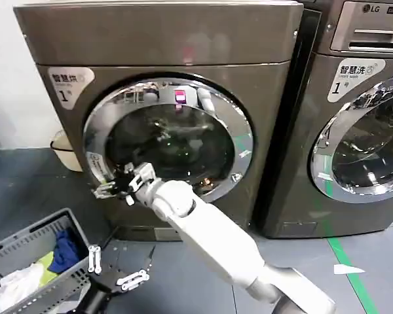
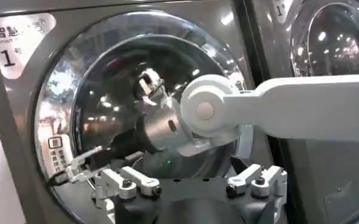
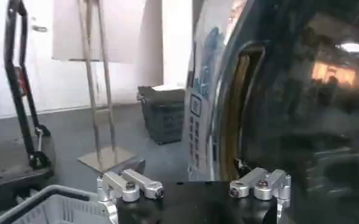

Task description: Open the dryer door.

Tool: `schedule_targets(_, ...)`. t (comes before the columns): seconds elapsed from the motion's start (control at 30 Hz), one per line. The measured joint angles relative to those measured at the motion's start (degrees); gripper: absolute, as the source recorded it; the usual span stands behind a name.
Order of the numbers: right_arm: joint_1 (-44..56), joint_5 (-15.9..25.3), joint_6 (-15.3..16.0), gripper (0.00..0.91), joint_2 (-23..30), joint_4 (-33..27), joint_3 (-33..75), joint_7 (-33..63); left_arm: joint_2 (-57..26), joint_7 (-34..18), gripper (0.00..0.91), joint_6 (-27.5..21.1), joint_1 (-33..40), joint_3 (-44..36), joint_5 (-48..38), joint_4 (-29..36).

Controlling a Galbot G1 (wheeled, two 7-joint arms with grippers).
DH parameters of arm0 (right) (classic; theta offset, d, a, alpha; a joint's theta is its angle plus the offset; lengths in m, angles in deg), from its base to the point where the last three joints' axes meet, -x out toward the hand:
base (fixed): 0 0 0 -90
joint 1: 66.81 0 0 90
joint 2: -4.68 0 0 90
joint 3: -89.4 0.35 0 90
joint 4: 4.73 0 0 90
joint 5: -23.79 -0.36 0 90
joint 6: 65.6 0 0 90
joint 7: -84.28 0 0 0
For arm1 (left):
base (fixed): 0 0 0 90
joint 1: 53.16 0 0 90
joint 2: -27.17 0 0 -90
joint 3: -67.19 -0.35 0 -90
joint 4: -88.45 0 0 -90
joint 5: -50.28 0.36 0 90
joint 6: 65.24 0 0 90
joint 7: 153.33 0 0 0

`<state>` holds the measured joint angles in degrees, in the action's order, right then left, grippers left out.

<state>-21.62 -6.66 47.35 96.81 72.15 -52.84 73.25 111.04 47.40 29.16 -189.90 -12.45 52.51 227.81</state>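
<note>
We see the right end effector (image 1: 111, 188) at the lower left part of the dryer door (image 1: 168, 137), its fingers spread apart at the chrome rim near the white sticker; we cannot tell whether they touch the rim. From the right wrist camera the fingers (image 3: 130, 185) stand wide, gripping nothing, with the door's edge (image 3: 228, 122) just beyond them. The door sits shut against the front of the dryer (image 1: 157, 39). Our left end effector (image 1: 114, 269) hangs low in front of the dryer, beside the grey laundry basket (image 1: 26, 248), fingers released and empty.
</note>
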Motion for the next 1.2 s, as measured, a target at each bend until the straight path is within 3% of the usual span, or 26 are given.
schedule_targets(0.67,-0.02,-0.32,-0.14,0.907,0.02,1.34,-1.16,-2.68,-0.45,-0.45,0.907,-0.53,-0.91,3.05,-0.84,-0.08)
schedule_targets(1.2,0.54,-5.9,0.72,0.907,-0.09,7.86,-2.71,-5.49,-0.21,-2.33,0.907,-0.17,-3.59,10.83,-2.75,-1.51)
